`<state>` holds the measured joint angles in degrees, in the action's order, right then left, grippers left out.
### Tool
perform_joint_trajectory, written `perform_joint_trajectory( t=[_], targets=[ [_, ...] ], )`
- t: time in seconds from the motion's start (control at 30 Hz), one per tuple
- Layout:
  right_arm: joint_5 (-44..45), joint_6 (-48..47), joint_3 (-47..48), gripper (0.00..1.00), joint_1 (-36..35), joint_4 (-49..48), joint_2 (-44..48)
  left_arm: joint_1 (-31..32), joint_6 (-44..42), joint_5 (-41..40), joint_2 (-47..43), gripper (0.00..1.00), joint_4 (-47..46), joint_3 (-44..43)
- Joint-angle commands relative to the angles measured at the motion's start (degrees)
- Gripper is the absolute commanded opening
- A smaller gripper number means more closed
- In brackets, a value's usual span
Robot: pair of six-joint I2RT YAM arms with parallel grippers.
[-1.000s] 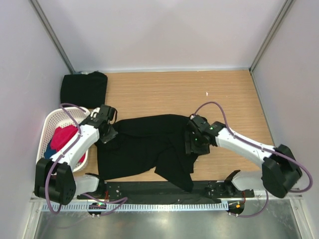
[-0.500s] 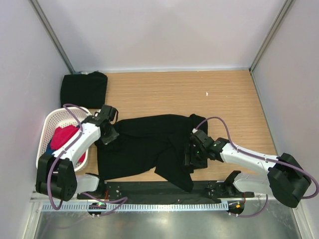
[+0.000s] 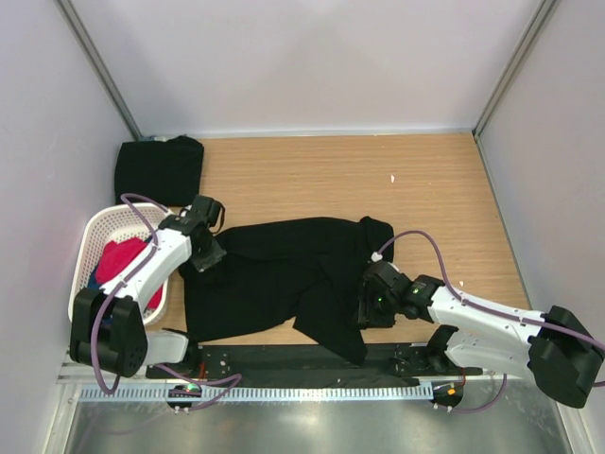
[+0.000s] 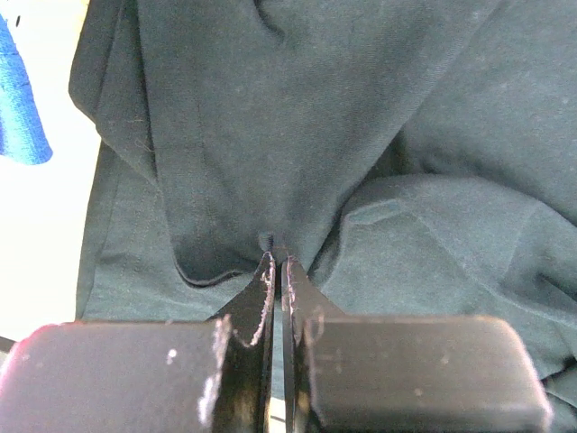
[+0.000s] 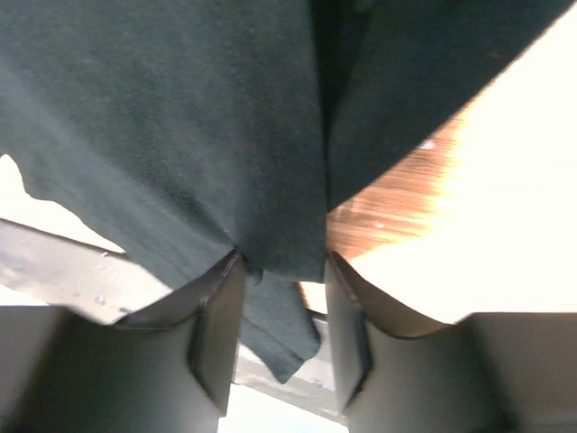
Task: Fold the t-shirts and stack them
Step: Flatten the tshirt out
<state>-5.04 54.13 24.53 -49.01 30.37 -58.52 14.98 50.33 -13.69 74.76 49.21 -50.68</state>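
Black t-shirt (image 3: 274,274) lies on the worktop (image 3: 425,189), and the left jaws pinch its 9 o'clock side. Right jaws sit around its 4 o'clock side; I cannot tell if they hold it.

No text, label, brand, number or sign can be read in any of the views. The plain black soft-cloth t-shirt (image 3: 274,274) spread on the light wooden bench (image 3: 435,189) shows only bare cloth.
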Motion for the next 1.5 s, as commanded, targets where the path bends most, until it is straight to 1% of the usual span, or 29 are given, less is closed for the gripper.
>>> perform_joint_trajectory(
  t=[0.0,0.03,0.2,0.33,0.37,0.4,0.43,0.53,0.63,0.7,1.27,1.37,1.43,1.47],
  targets=[
    [4.50,0.19,1.82,0.44,-0.38,3.37,-0.10,-0.13,-0.84,-0.11,0.91,0.00,0.98,-2.58],
    [4.77,-0.07,2.27,0.42,-0.47,3.81,0.07,-0.22,-0.84,-0.11,1.09,0.00,0.89,-2.93],
    [4.77,-0.34,3.32,0.28,-0.56,3.99,-0.27,-0.22,-1.02,-0.19,1.97,0.00,1.06,-3.20],
    [4.86,-1.13,4.55,0.23,-0.56,5.22,-0.63,-0.22,-1.28,-0.28,1.97,0.00,0.89,-3.03],
    [6.69,-1.57,5.08,0.22,-0.56,5.83,-0.63,-0.13,-1.20,-0.46,2.05,0.00,0.89,-2.94],
    [6.62,-1.83,6.13,0.23,-0.47,6.19,-0.72,-0.22,-1.28,-0.37,1.97,0.00,0.89,-3.02],
    [6.71,-1.92,6.75,0.32,-0.47,6.71,-0.80,-0.22,-1.28,-0.37,2.23,0.00,0.71,-3.11],
    [6.89,-1.75,8.16,0.41,-0.38,9.61,-0.72,-0.22,-1.28,-0.28,2.67,0.00,0.54,-3.29],
    [7.50,0.36,8.60,0.42,-0.47,12.77,-0.02,-0.22,-1.20,0.07,3.20,0.00,0.45,-3.55],
    [7.15,0.28,7.82,0.42,-0.47,12.79,0.34,-0.22,-1.28,0.16,3.46,0.00,0.62,-3.55],
    [7.32,-1.04,2.01,0.40,-0.47,3.21,-5.28,-0.13,-1.37,0.42,4.96,0.00,0.18,-4.08],
    [5.84,-0.87,1.57,0.40,-0.47,0.49,-7.04,-0.13,-1.37,0.51,5.30,0.00,0.10,-4.17],
    [5.74,-0.78,0.87,0.38,-0.73,-1.01,-7.92,-0.22,-1.37,0.42,5.39,0.00,0.10,-4.17],
    [5.74,-0.69,0.52,0.32,-0.73,-1.10,-8.18,-0.22,-1.37,0.42,5.48,0.00,0.01,-4.17]
  ],
)
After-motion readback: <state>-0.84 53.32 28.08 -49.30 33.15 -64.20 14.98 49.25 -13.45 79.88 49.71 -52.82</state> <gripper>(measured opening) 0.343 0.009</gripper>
